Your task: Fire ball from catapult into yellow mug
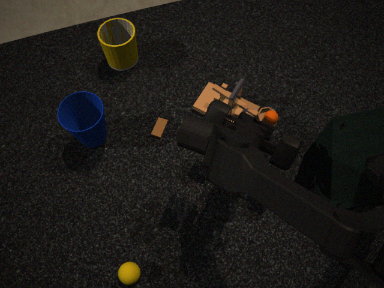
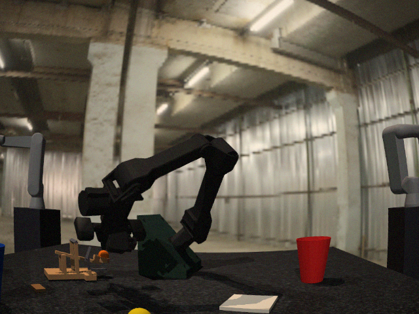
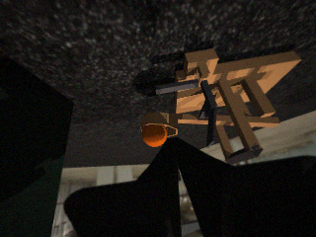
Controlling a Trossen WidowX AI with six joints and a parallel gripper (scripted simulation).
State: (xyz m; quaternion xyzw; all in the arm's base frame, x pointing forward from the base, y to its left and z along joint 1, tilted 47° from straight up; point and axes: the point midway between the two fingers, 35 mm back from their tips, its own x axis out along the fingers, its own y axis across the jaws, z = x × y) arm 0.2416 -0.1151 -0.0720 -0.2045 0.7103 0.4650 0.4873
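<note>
The wooden catapult (image 1: 203,101) (image 2: 62,274) (image 3: 282,74) stands on the dark table with its throwing arm roughly level. The orange ball (image 1: 270,117) (image 2: 103,254) (image 3: 154,135) sits in the cup at the end of that arm. The yellow mug (image 1: 122,54) stands upright at the upper left of the top view, off beyond the catapult's end opposite the cup. My gripper (image 2: 121,249) (image 3: 173,142) is shut and empty. Its fingertips are close to the ball and cup in the wrist view; whether they touch is unclear. In the top view the arm hides the fingertips and part of the catapult.
A blue mug (image 1: 93,133) stands left of the catapult, with a small wooden block (image 1: 159,127) (image 2: 37,286) between them. A yellow ball (image 1: 129,273) (image 2: 139,311) lies in front. A green block (image 1: 350,139) (image 2: 154,250) stands by my base. A red cup (image 2: 313,260) and white slab (image 2: 248,304) are right.
</note>
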